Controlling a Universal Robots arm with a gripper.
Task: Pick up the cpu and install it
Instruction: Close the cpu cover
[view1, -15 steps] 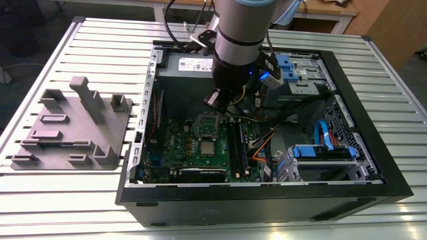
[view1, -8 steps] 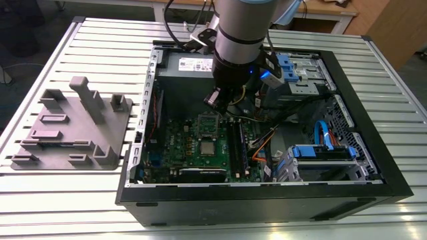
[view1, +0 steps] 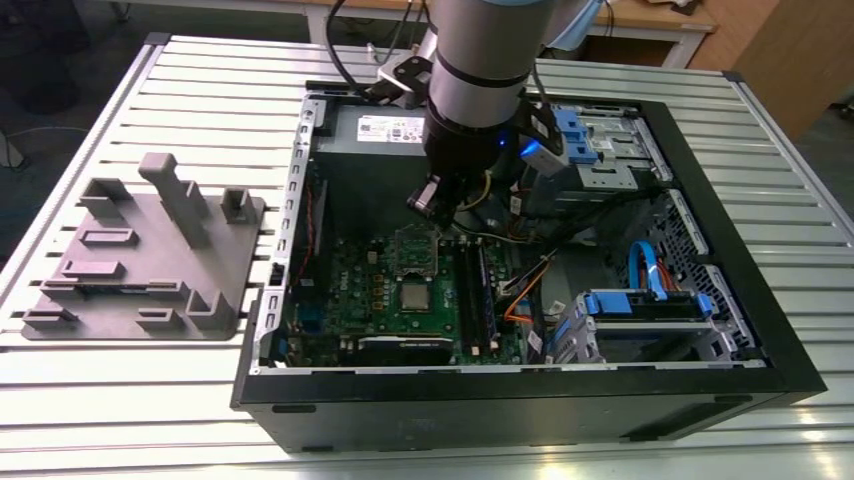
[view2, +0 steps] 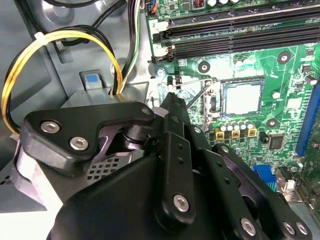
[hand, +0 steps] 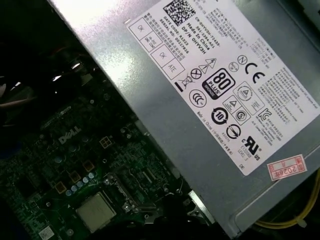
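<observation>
One grey fixture (view1: 140, 255) at the exterior view's left. One open case (view1: 507, 405) to its right: cpu (view1: 418, 296) lies seated on the motherboard (view1: 360, 285); gripper (view1: 430, 198) hangs near it over the board, closed, holding nothing.

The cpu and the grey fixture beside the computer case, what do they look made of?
The cpu: likely a metal top, matte silver-grey with a soft sheen. The grey fixture: probably plastic, evenly dull grey, blocky posts, no gleam.
</observation>
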